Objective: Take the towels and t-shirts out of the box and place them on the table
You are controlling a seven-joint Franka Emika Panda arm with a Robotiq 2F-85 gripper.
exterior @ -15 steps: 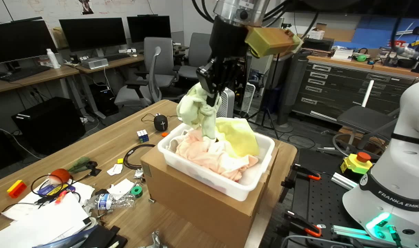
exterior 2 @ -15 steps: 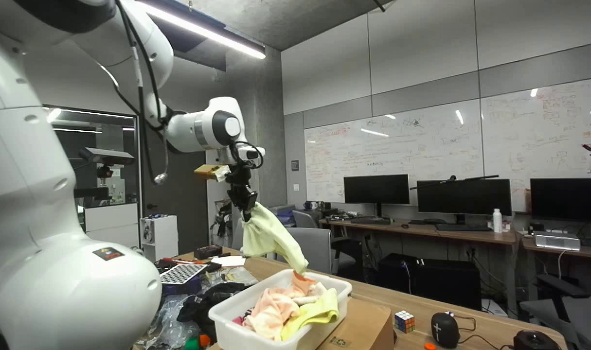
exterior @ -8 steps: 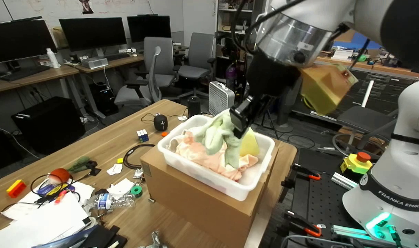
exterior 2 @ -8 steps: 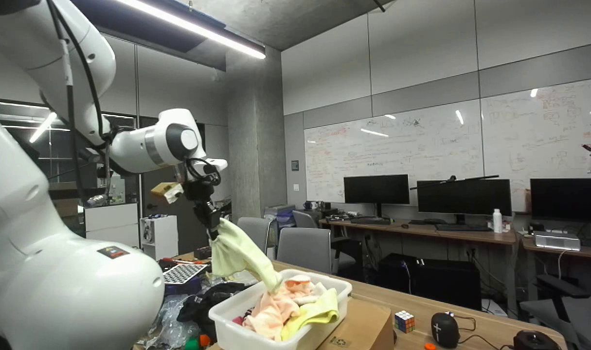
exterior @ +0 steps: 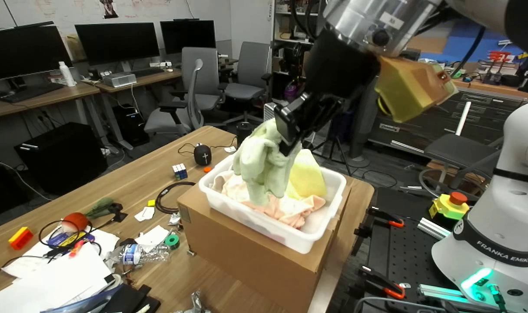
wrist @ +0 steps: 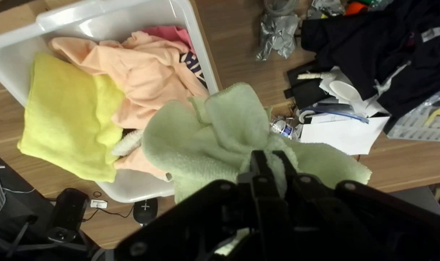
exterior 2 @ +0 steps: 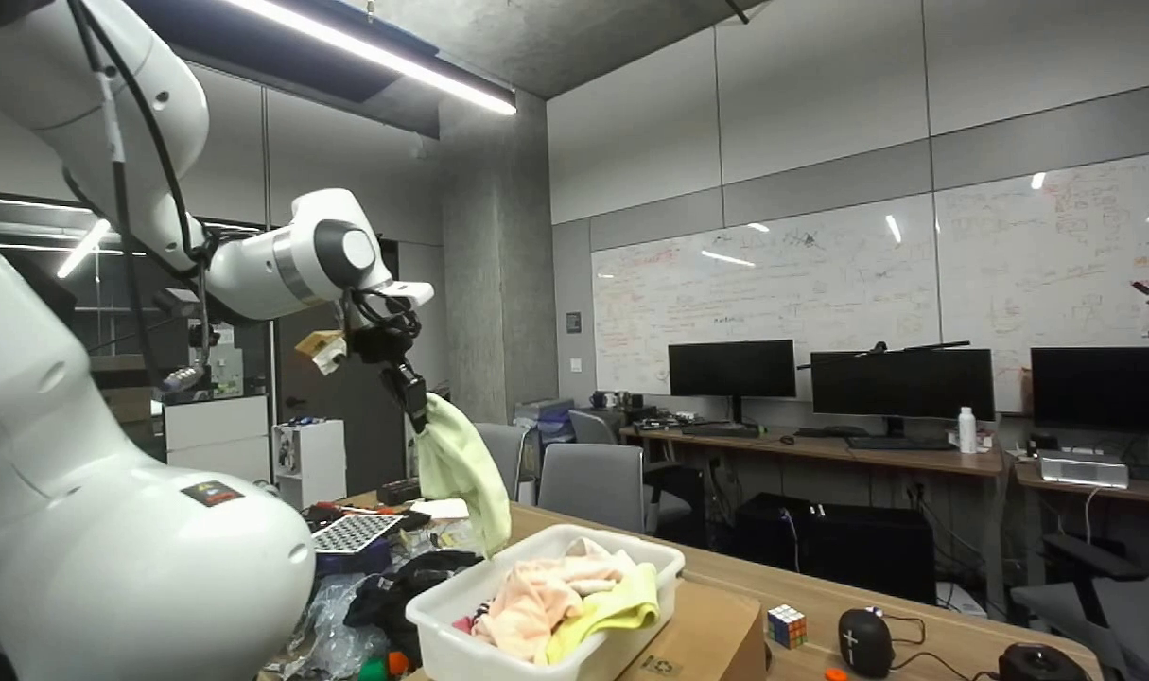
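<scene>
A pale green towel (exterior: 264,161) hangs from my gripper (exterior: 285,150), its folds pinched between the fingertips in the wrist view. Its lower end droops over the white-rimmed box (exterior: 255,221), which has brown cardboard below. In an exterior view the towel (exterior 2: 461,463) dangles at the box's far-left rim, with my tilted gripper (exterior 2: 417,426) above. Still inside the box are a yellow cloth (wrist: 67,119), a crumpled peach one (wrist: 147,76), a bit of whitish cloth (wrist: 127,143) and a pink piece (wrist: 171,34) at one edge. The wooden table (exterior: 237,287) carries the box.
Papers (exterior: 68,274), a plastic bottle (exterior: 135,254) and small clutter cover one part of the table. Beyond the box are a puzzle cube (exterior: 180,171) and a black speaker (exterior: 202,154). Black fabric (wrist: 350,54) lies heaped on the table beside the box.
The gripper, holding the green towel throughout, has swung back toward the robot's base and tilted, dipping first and then rising a little. The peach cloth's raised tip in the box has settled.
</scene>
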